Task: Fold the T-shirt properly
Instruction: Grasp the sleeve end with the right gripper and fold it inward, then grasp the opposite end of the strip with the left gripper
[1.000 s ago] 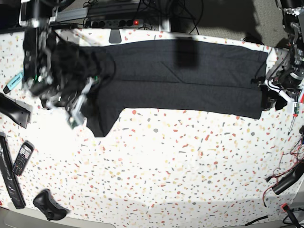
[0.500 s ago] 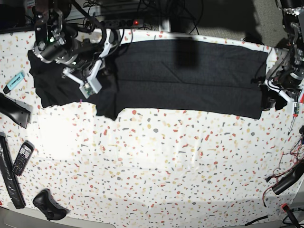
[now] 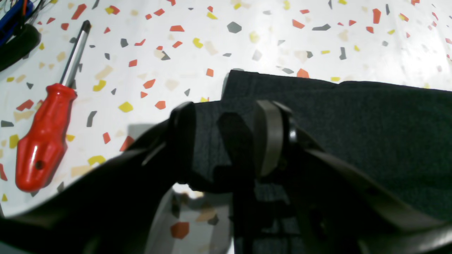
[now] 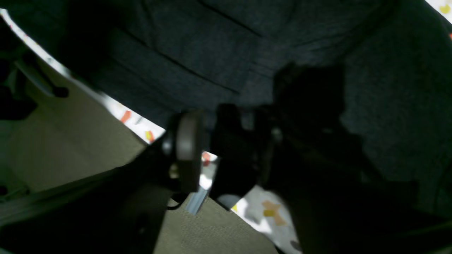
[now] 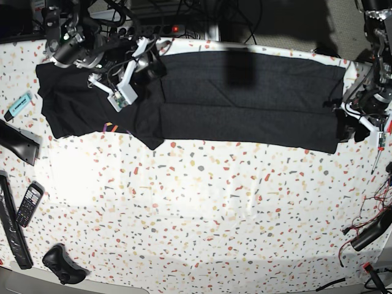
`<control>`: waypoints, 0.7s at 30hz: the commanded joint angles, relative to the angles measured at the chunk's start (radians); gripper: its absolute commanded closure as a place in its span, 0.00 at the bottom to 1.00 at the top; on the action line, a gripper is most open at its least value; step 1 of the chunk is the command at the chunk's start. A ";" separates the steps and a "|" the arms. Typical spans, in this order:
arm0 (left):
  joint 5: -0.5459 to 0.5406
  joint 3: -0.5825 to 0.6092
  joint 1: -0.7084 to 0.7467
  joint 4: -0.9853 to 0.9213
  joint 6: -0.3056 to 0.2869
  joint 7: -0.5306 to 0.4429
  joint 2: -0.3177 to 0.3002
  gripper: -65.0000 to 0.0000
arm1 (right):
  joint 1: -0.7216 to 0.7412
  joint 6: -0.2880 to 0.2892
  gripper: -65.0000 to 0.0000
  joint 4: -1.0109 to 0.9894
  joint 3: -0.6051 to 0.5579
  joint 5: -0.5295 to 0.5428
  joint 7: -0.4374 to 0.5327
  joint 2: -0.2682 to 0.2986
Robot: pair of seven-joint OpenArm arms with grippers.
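Showing in left-wrist and base: red screwdriver (image 3: 44, 135)

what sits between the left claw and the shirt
Nothing visible. The left claw is already at the shirt edge, with black fabric lying between its fingers. The screwdriver lies off to the side on the table, clear of the shirt.

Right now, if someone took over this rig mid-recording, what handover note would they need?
Left gripper: part open at the right-end edge of the large plain black cotton T-shirt, by the red-handled screwdriver.
Right gripper: high over the shirt's upper left; grip unclear in the dark wrist view.
Shirt: a long band across the back of the speckled table, folded lengthwise; the left end is wider and uneven, a bit of coloured print showing.
Left: tidy the left end, fold crosswise.
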 commanded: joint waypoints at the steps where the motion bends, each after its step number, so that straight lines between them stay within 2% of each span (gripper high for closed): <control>1: -0.013 -0.006 -0.011 0.018 0.000 -0.010 -0.017 0.60 | 0.005 0.010 0.61 0.020 0.005 0.035 0.014 0.006; 6: -0.013 -0.006 -0.003 0.018 -0.012 0.056 -0.017 0.60 | 0.014 0.010 0.61 0.020 0.005 0.098 0.025 0.006; 9: -0.021 -0.006 0.016 0.018 -0.024 0.050 -0.017 0.60 | 0.028 0.010 0.61 0.020 0.008 0.096 0.023 0.007; 14: -0.109 -0.006 0.053 0.016 -0.027 0.051 -0.016 0.60 | 0.039 0.010 0.61 0.020 0.008 0.074 0.024 0.009; 21: -0.111 -0.018 0.061 -0.049 -0.027 0.053 -0.017 0.60 | 0.038 0.010 0.61 0.020 0.008 0.074 0.019 0.009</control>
